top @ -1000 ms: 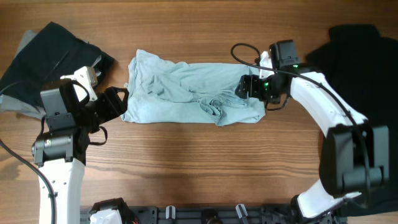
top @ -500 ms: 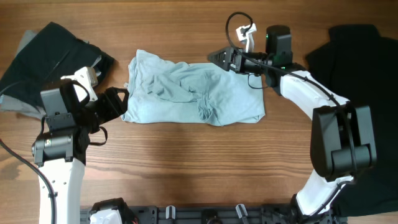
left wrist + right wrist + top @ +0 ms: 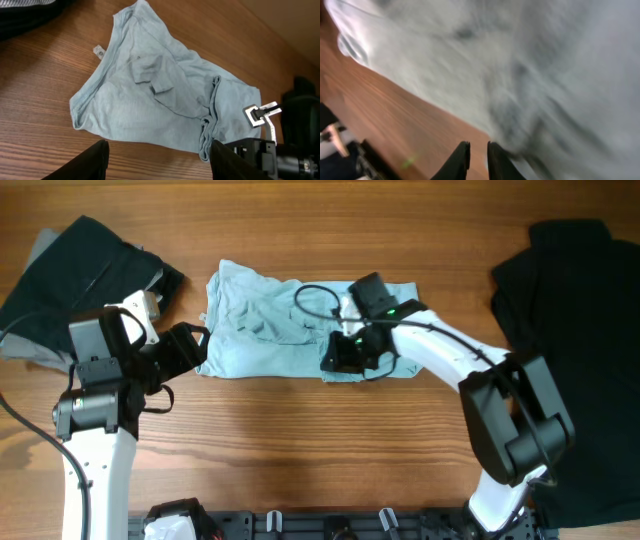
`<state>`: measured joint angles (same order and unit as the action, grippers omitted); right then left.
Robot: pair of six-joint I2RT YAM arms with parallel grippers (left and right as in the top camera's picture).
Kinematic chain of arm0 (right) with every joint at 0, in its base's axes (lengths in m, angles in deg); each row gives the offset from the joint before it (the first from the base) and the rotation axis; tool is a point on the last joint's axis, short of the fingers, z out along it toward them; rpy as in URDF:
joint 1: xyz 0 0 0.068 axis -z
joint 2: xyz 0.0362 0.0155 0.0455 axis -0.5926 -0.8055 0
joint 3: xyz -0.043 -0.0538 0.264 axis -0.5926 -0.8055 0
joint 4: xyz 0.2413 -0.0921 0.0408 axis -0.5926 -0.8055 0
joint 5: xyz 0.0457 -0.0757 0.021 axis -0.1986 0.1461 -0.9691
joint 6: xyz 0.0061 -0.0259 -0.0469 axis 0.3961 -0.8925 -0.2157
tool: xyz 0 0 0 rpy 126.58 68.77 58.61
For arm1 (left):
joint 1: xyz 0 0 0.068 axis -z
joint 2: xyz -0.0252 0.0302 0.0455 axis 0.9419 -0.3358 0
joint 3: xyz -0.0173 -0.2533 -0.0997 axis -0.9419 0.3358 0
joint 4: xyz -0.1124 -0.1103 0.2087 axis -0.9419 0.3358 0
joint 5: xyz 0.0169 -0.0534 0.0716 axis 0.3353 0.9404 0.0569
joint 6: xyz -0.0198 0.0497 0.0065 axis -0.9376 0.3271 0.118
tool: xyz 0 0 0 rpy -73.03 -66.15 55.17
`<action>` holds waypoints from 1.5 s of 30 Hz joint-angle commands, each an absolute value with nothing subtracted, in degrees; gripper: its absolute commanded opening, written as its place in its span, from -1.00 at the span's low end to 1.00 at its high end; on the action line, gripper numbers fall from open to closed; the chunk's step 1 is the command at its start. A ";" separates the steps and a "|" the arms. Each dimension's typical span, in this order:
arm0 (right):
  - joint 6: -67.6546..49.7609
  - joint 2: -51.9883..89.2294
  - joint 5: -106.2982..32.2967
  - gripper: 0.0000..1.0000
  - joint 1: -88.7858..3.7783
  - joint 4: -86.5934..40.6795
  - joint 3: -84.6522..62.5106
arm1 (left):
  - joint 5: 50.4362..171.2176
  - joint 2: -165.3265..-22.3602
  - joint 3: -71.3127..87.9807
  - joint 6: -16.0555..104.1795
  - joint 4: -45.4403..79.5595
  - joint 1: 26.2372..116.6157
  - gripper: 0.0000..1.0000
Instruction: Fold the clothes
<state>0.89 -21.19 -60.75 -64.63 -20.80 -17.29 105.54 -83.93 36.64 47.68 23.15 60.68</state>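
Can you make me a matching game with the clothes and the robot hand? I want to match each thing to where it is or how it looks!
Things:
1. blue T-shirt
2. big black garment
3. black and grey pile
4. left gripper

Places and states:
A. jaws wide open, empty
B. right edge of the table
C. middle of the table
D. far left corner of the table

Pairs: 1-C, 2-B, 3-D, 4-A.

Robotics lab bench, wooden tabletop (image 3: pixel 300 450), cabled robot arm (image 3: pixel 440 348), mounting rail (image 3: pixel 330 526)
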 commanded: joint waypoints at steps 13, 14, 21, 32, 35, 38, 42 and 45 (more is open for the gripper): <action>-8.92 0.45 -57.25 0.10 -51.65 -19.34 -16.46 | 109.41 -95.12 36.77 61.49 24.00 70.13 0.98; -9.41 4.45 -57.25 0.17 -49.73 -21.81 -16.48 | 107.90 -98.73 36.77 62.52 22.23 71.15 0.99; -10.87 9.28 -57.03 0.25 -48.22 -31.12 -16.87 | 106.30 -118.09 36.77 63.13 4.79 65.80 1.00; -10.85 8.91 -57.01 0.25 -48.28 -32.43 -17.00 | 104.42 -126.90 36.77 67.02 -8.22 62.85 1.00; -10.83 8.91 -56.77 0.25 -48.28 -32.30 -17.03 | 104.38 -127.01 36.77 67.04 -9.73 63.15 1.00; -10.83 8.91 -56.77 0.25 -48.28 -32.34 -17.03 | 108.01 -128.83 36.77 68.05 -9.75 65.43 0.98; -10.76 8.91 -56.79 0.25 -48.28 -33.07 -17.03 | 108.90 -132.48 36.77 67.18 -9.20 70.26 0.94; -10.72 8.91 -56.79 0.24 -48.28 -33.11 -17.03 | 110.08 -132.48 36.77 65.91 -9.05 70.54 0.83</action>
